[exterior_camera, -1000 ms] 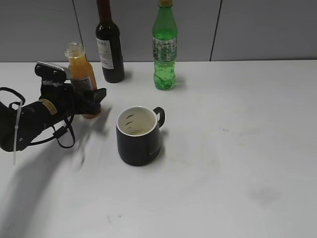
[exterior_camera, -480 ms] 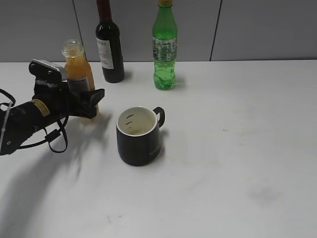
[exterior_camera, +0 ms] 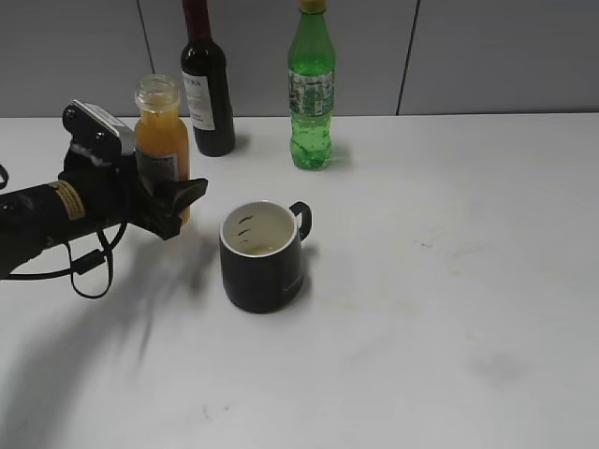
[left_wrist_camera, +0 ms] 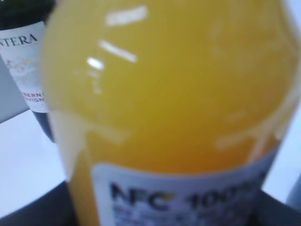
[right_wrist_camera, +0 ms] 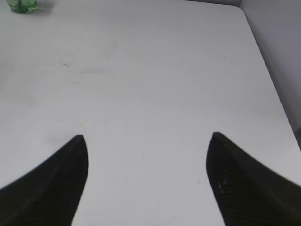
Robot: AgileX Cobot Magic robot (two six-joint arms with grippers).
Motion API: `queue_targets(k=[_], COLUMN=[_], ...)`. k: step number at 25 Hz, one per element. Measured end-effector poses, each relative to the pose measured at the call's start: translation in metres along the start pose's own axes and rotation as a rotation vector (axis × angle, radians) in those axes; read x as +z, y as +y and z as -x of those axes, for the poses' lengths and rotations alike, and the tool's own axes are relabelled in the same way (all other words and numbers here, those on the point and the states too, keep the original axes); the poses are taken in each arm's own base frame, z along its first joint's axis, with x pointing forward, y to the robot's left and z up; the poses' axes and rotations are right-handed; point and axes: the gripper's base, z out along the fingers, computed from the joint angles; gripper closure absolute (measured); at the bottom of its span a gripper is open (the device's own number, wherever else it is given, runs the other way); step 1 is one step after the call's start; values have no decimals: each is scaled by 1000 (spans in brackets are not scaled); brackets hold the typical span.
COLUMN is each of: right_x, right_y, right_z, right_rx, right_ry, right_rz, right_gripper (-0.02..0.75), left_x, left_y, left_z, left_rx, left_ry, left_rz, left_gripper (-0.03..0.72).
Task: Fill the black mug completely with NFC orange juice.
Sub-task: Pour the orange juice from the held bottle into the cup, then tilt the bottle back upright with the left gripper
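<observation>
Orange juice bottle, clamped in the left claw, has risen off the table beside the black mug since a second ago, so pouring looks next, while the right claw hangs apart, empty.

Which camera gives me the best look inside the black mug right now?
The exterior view. It looks down at a slant into the black mug, showing its white interior with three dark marks on its inner wall. The left wrist view is filled by the NFC orange juice; the right wrist view shows mostly bare table.
</observation>
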Motion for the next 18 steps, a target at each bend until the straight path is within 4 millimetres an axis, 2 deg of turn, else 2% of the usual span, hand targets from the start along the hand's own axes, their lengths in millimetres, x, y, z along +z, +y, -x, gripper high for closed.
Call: queue_targets(k=[8,18], right_x=[0,0], right_y=[0,0], right_z=[0,0], right_rx=[1,1], right_ry=[0,0], right_rz=[1,2], right_gripper=[143,143], left_x=[2,3], left_y=[-15,-20], left_z=[7,5], left_rx=[68,173], left_ry=[42,74], left_rz=[-69,-89], left_gripper=[221,221])
